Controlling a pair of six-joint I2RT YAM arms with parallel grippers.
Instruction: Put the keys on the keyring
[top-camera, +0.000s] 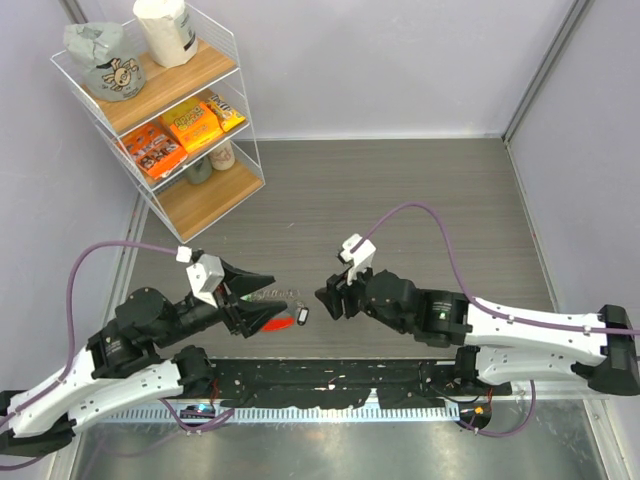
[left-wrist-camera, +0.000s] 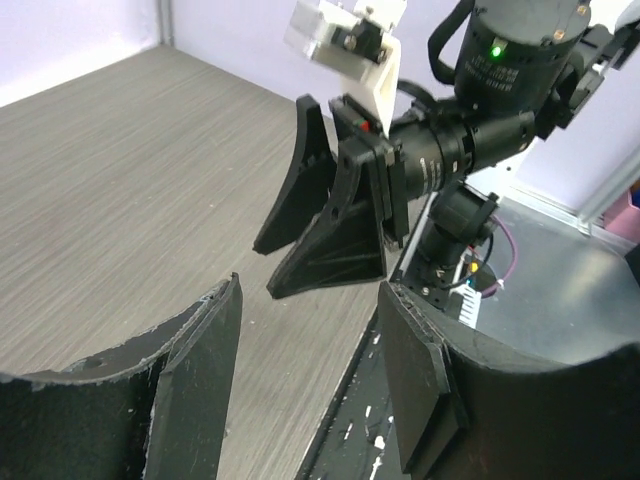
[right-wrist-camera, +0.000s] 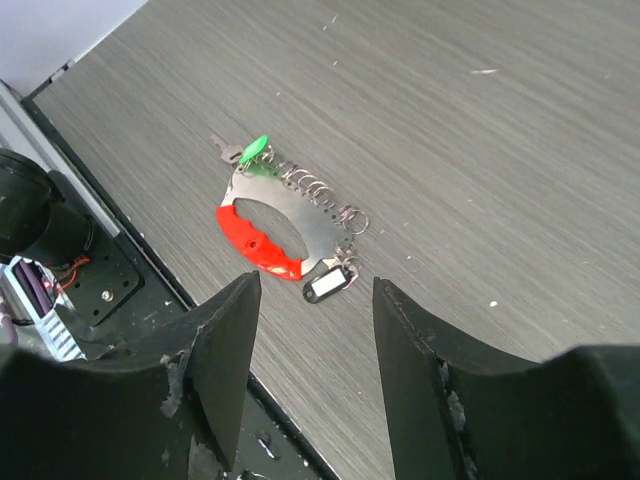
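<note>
surface (top-camera: 400, 200) of grey wood grain fills most of the top view, walled in pale lilac. wire shelf (top-camera: 205, 203) stands at its far left corner, with orange snack packs (top-camera: 190, 128) on the middle tier.

left arm (top-camera: 130, 375) and right arm (top-camera: 520, 325), white and black, reach inward from the near edge, each trailing a purple cable (top-camera: 430, 215). their tips face each other, apart, over the near part of the surface just beyond a black rail (top-camera: 330, 380).

left tool (left-wrist-camera: 310, 290) is released: its wrist view shows both dark fingers spread with only bare surface and rail between them. right tool (right-wrist-camera: 315, 285) is released too, its fingers parted and nothing gripped; it hangs above the surface, tilted down towards the left arm.

keyring (right-wrist-camera: 262, 238) lies flat on the surface between the two tools, closer to the left one, near the rail. its red arc faces the near edge, and the silvery part curves along the far side, edged by a chain of small rings (right-wrist-camera: 320, 195).

green key (right-wrist-camera: 255, 150) rests at one end of the keyring, touching the silvery part. black key (right-wrist-camera: 327, 284), with a pale window in its head, lies at the other end beside the tip of the red arc. whether either key is threaded on cannot be told.
</note>
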